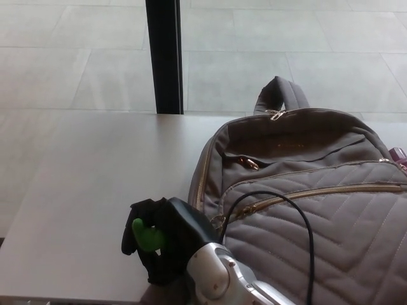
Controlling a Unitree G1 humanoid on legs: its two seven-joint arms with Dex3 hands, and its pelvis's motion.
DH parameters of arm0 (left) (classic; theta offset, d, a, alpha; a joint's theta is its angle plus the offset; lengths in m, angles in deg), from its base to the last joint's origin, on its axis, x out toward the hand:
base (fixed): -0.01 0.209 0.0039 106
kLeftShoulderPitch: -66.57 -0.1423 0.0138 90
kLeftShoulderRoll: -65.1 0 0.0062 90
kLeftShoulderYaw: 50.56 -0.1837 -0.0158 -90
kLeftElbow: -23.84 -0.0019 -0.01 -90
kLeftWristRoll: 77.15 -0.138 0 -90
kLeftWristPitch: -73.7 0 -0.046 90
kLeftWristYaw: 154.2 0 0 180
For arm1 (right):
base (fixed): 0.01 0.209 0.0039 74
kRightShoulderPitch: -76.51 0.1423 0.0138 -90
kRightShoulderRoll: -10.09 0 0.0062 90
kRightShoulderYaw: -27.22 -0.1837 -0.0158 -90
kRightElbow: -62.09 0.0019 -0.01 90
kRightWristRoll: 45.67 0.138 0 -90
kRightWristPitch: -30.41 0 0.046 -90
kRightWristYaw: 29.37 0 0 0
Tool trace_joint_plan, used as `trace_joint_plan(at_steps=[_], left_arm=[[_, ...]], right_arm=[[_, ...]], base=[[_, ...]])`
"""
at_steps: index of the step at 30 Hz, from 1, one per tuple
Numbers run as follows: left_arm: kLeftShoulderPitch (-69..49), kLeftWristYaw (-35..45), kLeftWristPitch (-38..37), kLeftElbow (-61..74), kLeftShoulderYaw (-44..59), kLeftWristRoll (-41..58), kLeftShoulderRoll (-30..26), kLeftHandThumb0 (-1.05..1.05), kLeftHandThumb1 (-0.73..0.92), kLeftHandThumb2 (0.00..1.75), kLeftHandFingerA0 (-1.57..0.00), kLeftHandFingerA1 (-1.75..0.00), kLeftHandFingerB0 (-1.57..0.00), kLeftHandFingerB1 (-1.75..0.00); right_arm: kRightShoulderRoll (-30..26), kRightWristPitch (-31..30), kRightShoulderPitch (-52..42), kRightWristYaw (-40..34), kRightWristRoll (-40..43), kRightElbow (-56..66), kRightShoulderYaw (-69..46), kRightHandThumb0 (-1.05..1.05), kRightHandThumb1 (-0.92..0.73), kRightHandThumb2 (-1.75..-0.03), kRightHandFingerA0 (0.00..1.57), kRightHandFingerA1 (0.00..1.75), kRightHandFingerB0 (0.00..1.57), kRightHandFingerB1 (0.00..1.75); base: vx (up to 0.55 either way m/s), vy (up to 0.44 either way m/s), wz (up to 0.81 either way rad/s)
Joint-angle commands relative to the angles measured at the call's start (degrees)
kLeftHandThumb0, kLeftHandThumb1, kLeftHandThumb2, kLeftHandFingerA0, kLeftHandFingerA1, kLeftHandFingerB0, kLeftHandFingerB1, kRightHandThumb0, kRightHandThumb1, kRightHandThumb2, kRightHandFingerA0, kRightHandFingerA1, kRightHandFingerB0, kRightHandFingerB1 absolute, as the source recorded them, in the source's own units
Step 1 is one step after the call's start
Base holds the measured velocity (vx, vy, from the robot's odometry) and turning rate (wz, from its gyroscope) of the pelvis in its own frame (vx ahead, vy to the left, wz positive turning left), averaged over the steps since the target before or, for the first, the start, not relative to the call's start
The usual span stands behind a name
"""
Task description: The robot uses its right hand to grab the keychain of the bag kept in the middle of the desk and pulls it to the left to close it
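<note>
A grey quilted backpack [311,197] lies on the pale desk [95,184], filling the right half of the head view. Its gold zipper line [318,192] runs across the front pocket and ends at a pull near the bag's lower left corner [219,221]. My right hand [159,238] sits just left of that corner, near the desk's front edge, fingers curled and shut on a green keychain [146,235]. The silver forearm [219,279] comes up from the bottom edge. My left hand does not show.
A black cable [299,219] loops over the bag's front. A dark vertical post [165,57] stands behind the desk over a tiled floor. A small purple thing [399,154] peeks out at the bag's right edge.
</note>
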Motion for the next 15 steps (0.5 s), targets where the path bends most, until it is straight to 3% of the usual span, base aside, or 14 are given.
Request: trace_joint_plan(at_steps=[1, 15], left_arm=[[-1.70, -1.13, -0.37, -0.79, 0.42, -1.42, -3.46, -0.62, 0.92, 0.68, -0.79, -0.61, -0.61, -0.48], [-2.63, -0.75, -0.78, -1.27, 0.98, -0.74, -2.94, -0.62, 0.92, 0.68, -0.79, -0.61, -0.61, -0.48]], right_arm=[[26.01, -2.96, 1.22, -0.11, 5.31, -11.02, -1.27, -0.48, -0.36, -1.47, 1.02, 1.75, 0.96, 1.67], [27.03, -2.54, 1.01, -0.05, 4.94, -12.48, -0.43, -0.48, -0.36, -1.47, 1.02, 1.75, 0.96, 1.67]], base=[[0.00, 0.000, 0.00], [0.00, 0.000, 0.00]])
